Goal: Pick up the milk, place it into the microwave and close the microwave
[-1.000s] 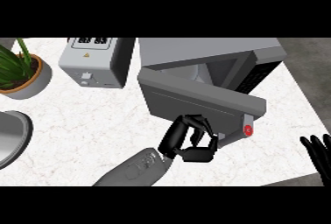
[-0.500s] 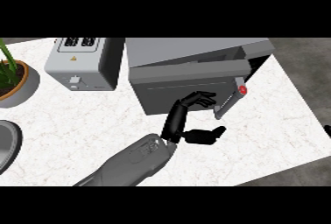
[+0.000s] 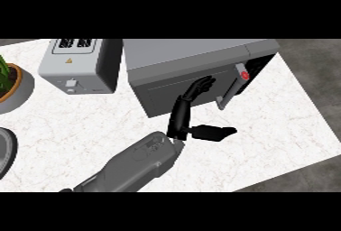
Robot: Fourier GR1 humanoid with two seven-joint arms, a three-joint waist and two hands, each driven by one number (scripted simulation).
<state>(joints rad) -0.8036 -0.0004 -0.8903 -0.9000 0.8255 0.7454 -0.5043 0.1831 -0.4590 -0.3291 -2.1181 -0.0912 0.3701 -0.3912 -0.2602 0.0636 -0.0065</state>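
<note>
A white marbled counter carries a grey microwave toward its back. The microwave's door looks almost shut. The left hand is open, its straight fingers touching the door front and thumb out sideways. A toaster stands left of the microwave; a potted plant farther left. The milk is nowhere visible.

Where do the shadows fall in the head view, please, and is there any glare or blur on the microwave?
In the head view, the left hand casts no visible shadow on the white counter; the microwave is evenly lit, without glare, its edges crisp; the toaster shows a darker shaded right side.
</note>
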